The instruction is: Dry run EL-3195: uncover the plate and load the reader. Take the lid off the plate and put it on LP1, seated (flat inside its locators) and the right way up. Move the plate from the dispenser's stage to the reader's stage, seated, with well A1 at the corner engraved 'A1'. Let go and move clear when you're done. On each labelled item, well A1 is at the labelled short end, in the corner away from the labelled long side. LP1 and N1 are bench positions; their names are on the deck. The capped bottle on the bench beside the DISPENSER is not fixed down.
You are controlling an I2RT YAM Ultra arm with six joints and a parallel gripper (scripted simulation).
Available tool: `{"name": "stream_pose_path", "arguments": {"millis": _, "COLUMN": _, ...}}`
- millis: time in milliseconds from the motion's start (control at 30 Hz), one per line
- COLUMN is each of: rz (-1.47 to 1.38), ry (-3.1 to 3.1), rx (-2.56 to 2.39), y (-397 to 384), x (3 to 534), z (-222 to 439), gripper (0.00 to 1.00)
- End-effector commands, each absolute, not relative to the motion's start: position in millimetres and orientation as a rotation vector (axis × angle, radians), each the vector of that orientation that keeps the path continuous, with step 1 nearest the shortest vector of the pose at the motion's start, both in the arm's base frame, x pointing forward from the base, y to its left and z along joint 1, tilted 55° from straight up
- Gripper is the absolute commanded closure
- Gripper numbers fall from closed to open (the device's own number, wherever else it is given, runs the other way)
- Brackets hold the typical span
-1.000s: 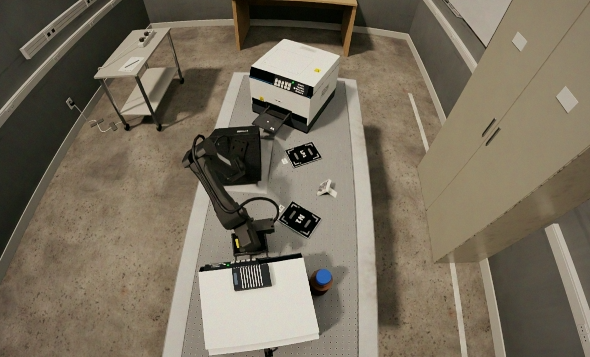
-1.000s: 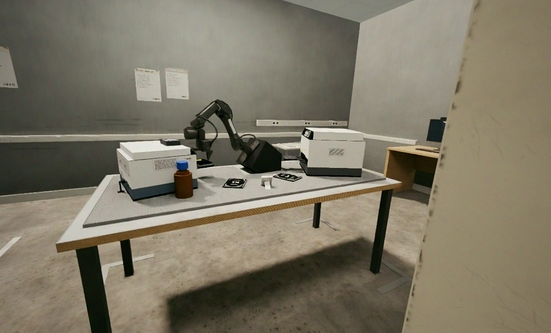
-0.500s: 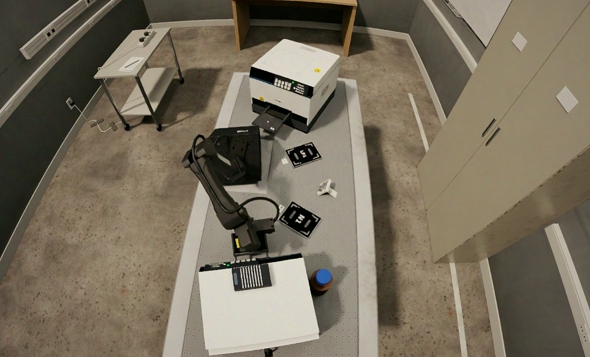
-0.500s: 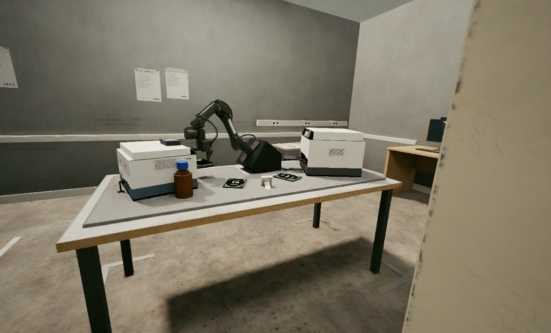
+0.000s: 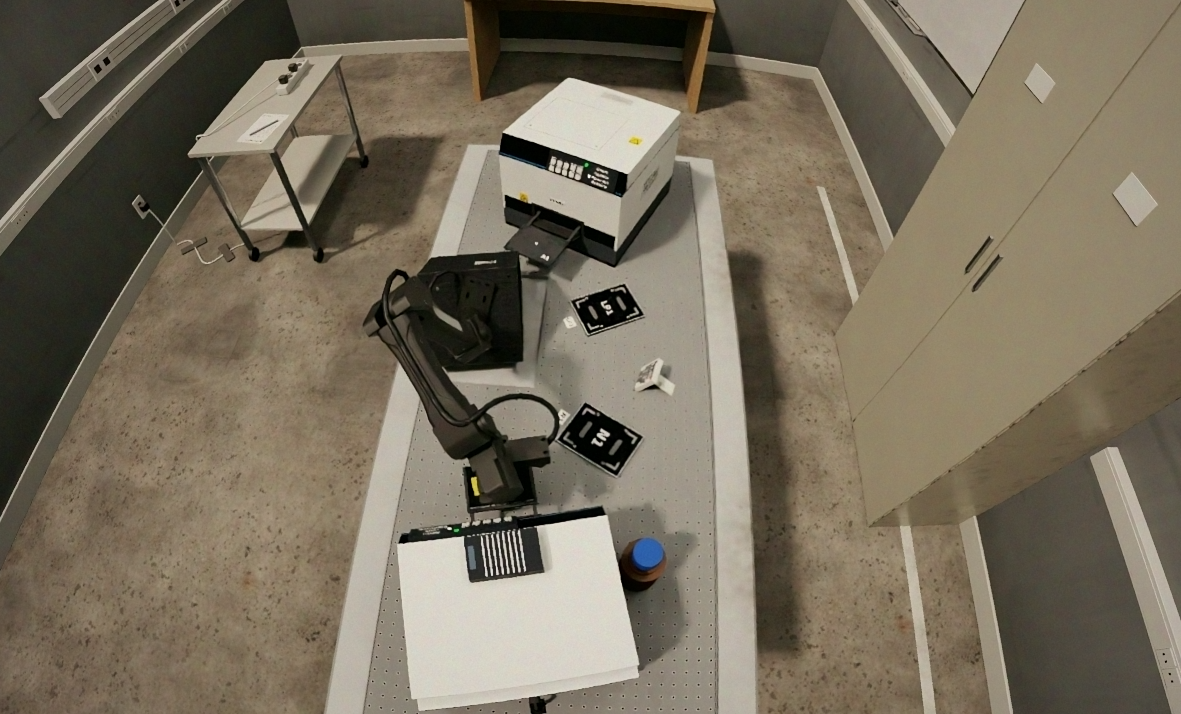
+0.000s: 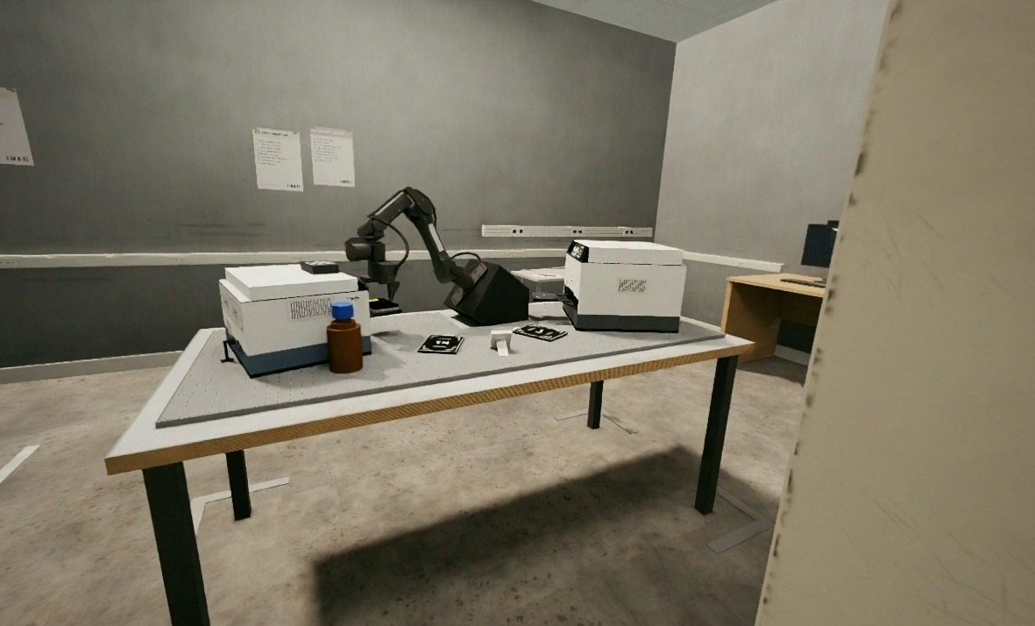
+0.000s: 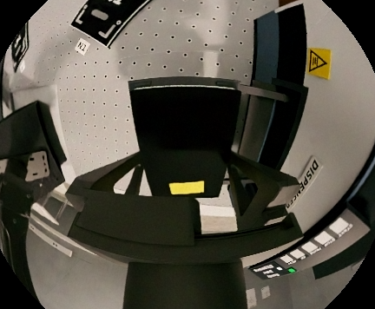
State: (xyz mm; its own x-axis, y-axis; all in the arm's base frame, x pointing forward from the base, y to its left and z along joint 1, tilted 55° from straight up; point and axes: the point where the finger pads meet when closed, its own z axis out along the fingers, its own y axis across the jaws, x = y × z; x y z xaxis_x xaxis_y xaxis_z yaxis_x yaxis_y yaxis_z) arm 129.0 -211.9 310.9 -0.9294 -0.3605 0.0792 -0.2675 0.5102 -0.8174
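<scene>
The black lid [image 5: 475, 486] [image 7: 181, 130] with a yellow label near one short end lies flat over the dispenser's stage [image 7: 155, 82]. The plate is hidden beneath it. My gripper [image 6: 389, 292] [image 7: 185, 155] points down with one finger against each long side of the lid and is shut on it. In the top view the wrist hides the fingertips. The LP1 position [image 5: 585, 324] [image 6: 538, 334] bears nothing. The reader's stage [image 5: 539, 243] [image 6: 546, 295] sticks out of the reader [image 5: 577, 159] [image 6: 622, 288] and bears nothing; its 'A1' engraving shows at the near corner.
The dispenser [image 5: 515, 629] [image 6: 272, 288] stands beside my gripper, with a dark slatted box [image 5: 504, 554] [image 6: 319, 266] on top. The blue-capped brown bottle [image 5: 643, 572] [image 6: 343, 345] stands upright beside it. The N1 position [image 5: 599, 439] [image 6: 440, 348] and a small white stand [image 5: 654, 376] [image 6: 500, 343] are on the deck.
</scene>
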Motion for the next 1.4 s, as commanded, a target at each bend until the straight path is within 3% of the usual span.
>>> {"name": "stream_pose_path", "arguments": {"millis": 0, "rz": -1.436, "ry": 2.598, "rx": -0.529, "y": -204, "x": 123, "z": 325, "gripper": 0.14}}
{"name": "stream_pose_path", "arguments": {"millis": 1367, "rz": -1.436, "ry": 2.594, "rx": -0.528, "y": -194, "x": 119, "z": 332, "gripper": 0.14}}
